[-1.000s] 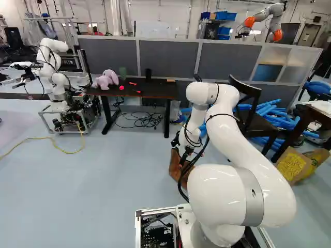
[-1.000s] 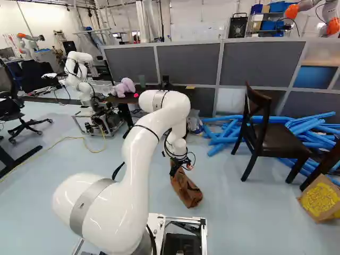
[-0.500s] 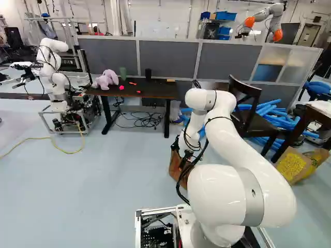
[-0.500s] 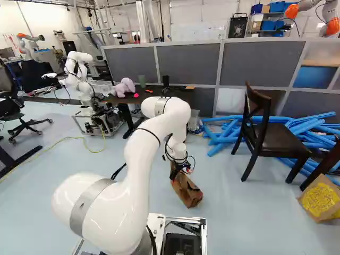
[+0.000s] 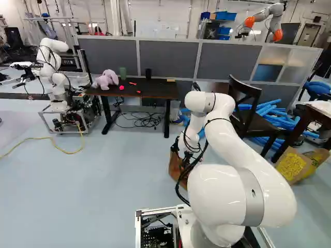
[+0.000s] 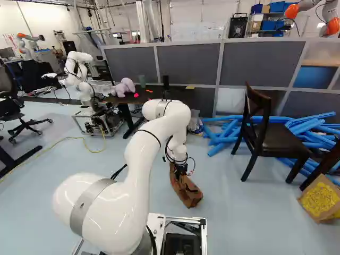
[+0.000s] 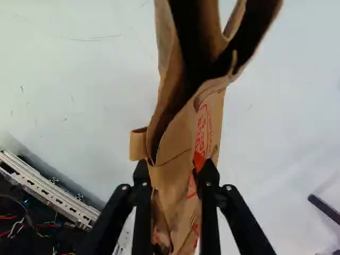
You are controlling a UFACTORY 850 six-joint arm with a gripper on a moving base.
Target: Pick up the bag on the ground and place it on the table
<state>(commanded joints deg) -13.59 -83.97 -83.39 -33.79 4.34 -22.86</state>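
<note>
"Where was the bag point(image 6: 187, 191)?"

"On the floor point(image 5: 103, 181), its upper edge pinched in the pincer point(image 7: 175, 169), its mouth gaping just ahead."

"And the worktop point(image 5: 158, 90)?"

"Beyond the pincer, leftward. I judged a lift due."

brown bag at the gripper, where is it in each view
Left base view: the brown bag is just right of centre, beside the arm.
Right base view: lower middle, under the arm's end.
Wrist view: inside the gripper and ahead of it.
Shared landmark: the base's silver frame.
</note>
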